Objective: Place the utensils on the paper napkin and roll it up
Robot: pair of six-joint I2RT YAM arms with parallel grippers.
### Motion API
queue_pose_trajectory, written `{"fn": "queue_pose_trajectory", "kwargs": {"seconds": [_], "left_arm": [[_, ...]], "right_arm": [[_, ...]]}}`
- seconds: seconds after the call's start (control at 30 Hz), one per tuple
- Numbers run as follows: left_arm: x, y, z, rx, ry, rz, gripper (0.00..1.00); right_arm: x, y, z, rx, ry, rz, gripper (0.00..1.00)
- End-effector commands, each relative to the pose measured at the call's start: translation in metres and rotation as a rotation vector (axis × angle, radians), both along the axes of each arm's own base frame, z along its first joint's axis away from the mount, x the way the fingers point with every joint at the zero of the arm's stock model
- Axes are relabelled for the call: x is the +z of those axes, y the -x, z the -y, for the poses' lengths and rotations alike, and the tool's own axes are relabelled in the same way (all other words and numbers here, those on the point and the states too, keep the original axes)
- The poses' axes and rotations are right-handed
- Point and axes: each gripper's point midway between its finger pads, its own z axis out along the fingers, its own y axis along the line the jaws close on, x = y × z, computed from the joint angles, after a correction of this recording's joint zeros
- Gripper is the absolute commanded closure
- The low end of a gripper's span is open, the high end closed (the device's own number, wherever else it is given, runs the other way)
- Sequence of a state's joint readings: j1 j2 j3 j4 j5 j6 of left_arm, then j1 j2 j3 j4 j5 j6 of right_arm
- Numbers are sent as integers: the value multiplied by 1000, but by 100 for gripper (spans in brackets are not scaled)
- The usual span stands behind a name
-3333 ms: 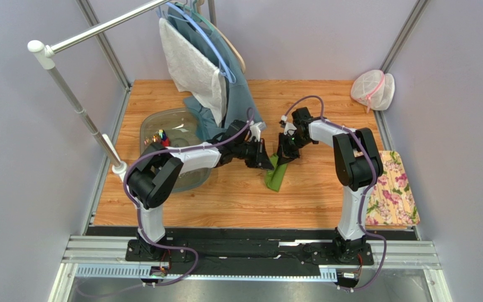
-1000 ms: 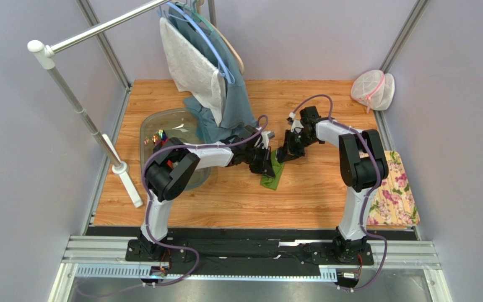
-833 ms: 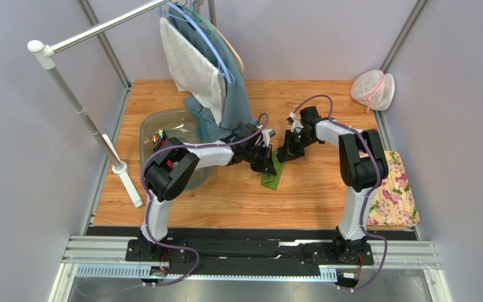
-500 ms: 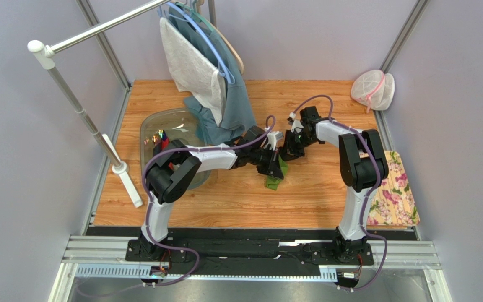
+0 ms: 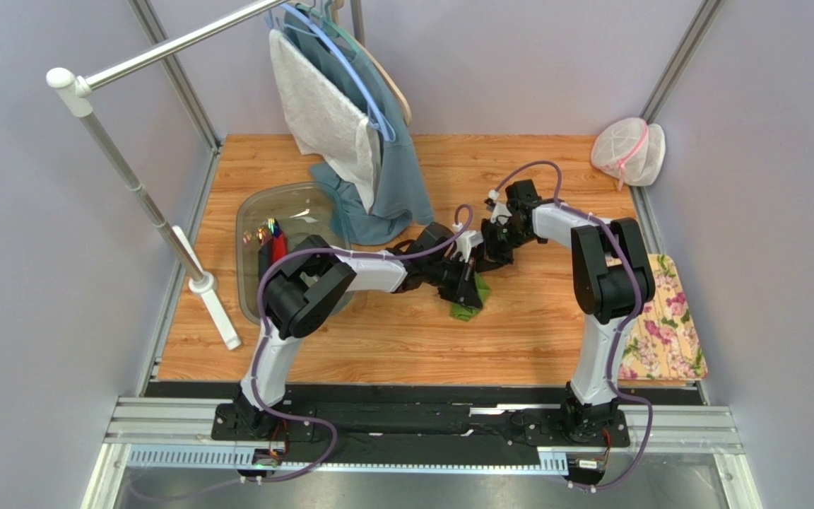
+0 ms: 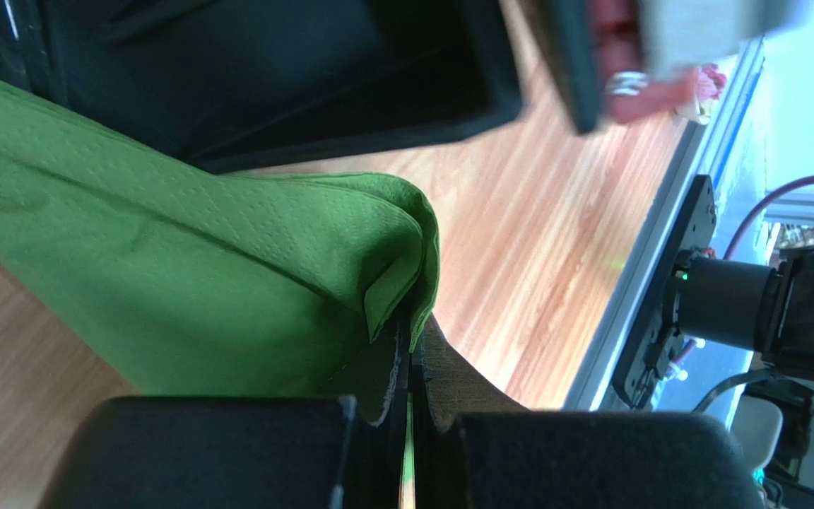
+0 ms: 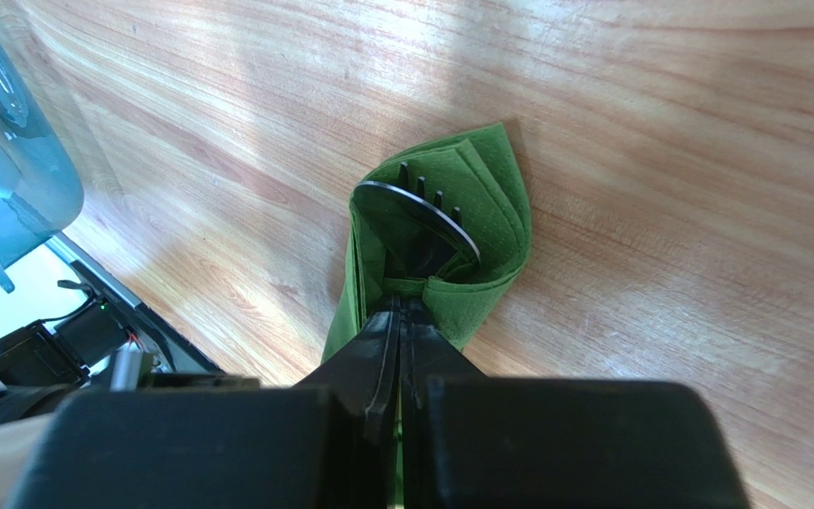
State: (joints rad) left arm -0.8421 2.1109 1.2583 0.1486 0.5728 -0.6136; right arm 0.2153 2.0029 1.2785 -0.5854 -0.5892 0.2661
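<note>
Rolling step in hand at the centre of the overhead frame: your left pincer (image 6: 406,355) is clamped on the folded edge of the paper napkin (image 5: 466,300), your right pincer (image 7: 401,318) pinched shut on its end, black fork (image 7: 420,217) tucked inside. Next, probably turn the fold over tighter; bare surface (image 5: 528,329) lies lower right, clear tub (image 5: 273,202) well left

no legible text, labels or numbers
</note>
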Motion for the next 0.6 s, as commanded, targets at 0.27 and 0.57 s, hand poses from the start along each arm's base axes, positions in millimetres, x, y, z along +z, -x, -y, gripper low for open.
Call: {"fn": "queue_pose_trajectory", "kwargs": {"seconds": [0.27, 0.57], "left_arm": [[-29, 16, -7, -42, 38, -77, 96], [-48, 16, -23, -39, -1, -115, 91]], "right_arm": [[-25, 2, 17, 10, 148, 2, 99], [66, -34, 19, 8, 121, 139, 91]]}}
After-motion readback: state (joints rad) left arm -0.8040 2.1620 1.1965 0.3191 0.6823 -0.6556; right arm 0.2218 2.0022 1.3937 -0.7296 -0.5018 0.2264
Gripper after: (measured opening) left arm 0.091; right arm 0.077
